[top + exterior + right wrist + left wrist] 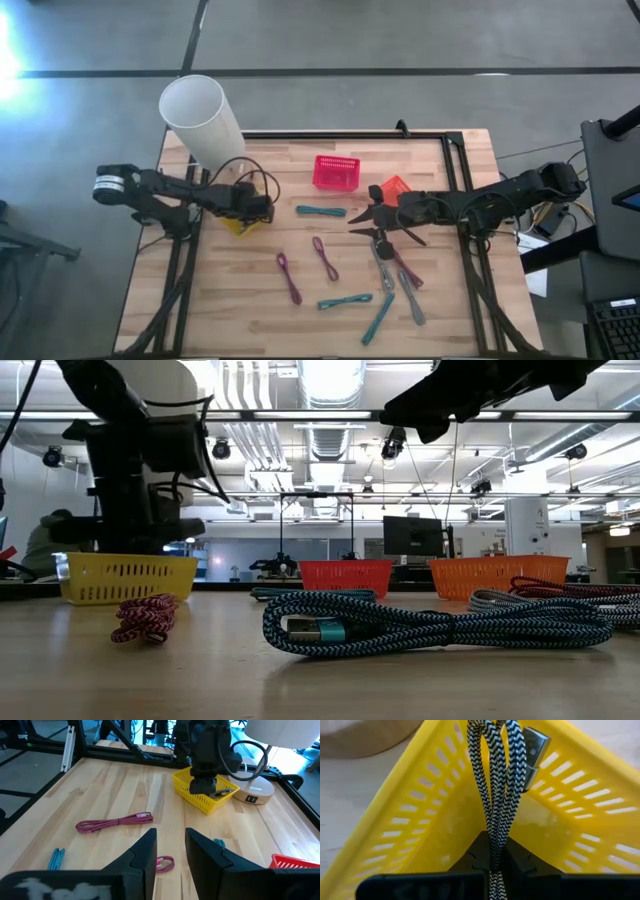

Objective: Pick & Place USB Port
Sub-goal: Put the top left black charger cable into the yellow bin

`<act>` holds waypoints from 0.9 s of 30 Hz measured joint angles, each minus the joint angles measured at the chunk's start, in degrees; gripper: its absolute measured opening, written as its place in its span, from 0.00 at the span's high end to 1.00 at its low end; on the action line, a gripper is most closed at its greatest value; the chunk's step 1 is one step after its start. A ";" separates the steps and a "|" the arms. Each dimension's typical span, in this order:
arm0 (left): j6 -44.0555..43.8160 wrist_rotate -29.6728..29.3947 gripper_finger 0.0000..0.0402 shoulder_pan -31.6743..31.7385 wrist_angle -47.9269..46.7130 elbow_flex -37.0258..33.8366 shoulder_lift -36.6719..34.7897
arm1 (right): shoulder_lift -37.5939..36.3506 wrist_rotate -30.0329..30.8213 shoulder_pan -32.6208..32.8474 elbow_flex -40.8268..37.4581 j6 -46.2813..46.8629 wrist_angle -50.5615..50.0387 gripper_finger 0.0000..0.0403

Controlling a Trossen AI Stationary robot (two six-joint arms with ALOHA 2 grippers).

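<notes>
the left gripper [492,865] is clamped on a folded black-and-white braided usb cable [495,785], holding it right over the yellow slotted plastic basket [580,820], its silver plug [532,755] dangling inside; held there, it seems, so that letting go drops the cable into the basket; the right gripper [170,852] waits mid-table with its fingers apart, above a pink braided cable [115,823], perhaps ready for the next pick; more teal and pink cables lie loose on the wooden table [250,300]; a red basket [336,172] stands near the far edge.
</notes>
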 joint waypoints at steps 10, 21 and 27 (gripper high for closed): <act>7.68 -0.45 0.95 0.06 0.16 0.53 0.00 | 0.00 0.01 0.00 0.00 0.01 0.00 0.76; 8.78 -1.14 0.83 0.69 0.16 0.53 0.00 | -0.01 0.03 0.00 0.00 -0.01 0.00 0.76; 8.98 -1.32 0.74 0.69 0.11 1.08 -0.22 | -0.01 0.03 0.00 0.00 -0.01 0.00 0.76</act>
